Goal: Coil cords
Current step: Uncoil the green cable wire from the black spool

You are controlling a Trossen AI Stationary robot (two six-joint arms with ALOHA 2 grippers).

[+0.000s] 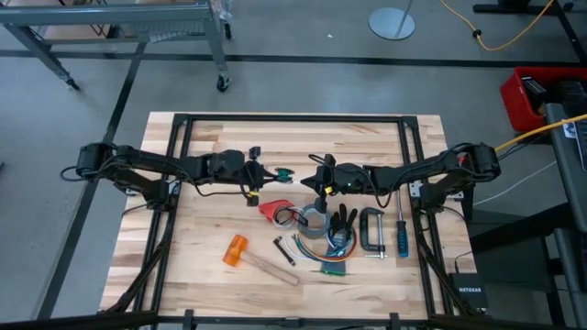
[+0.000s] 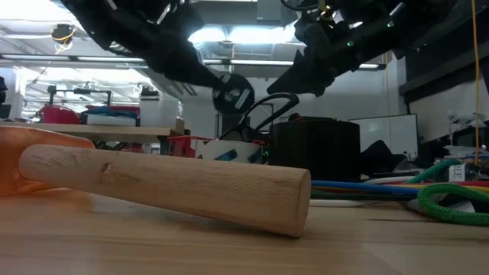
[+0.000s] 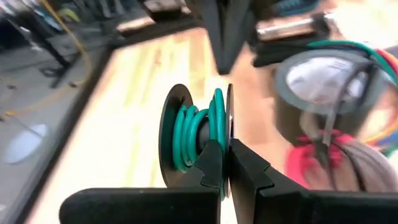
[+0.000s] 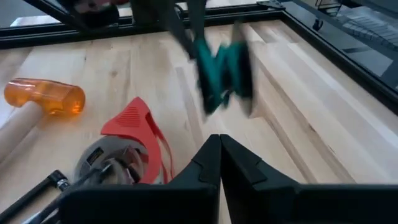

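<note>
Cord, wound in teal-green loops on one black spool (image 3: 198,137), hangs above the table's middle, clamped in the left gripper (image 3: 225,163). One right gripper (image 4: 219,163) faces it nearby, fingers closed and empty, above one hammer (image 1: 249,258) and one tape roll (image 1: 315,224).

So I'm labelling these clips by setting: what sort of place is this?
Probably a workshop or robotics lab: a wooden workbench with a hammer and clamp, on a concrete floor beside a wheeled metal rack.

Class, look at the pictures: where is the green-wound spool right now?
The spool is held above the table's middle in the left gripper, facing the right gripper, just beyond the tape roll.
</note>
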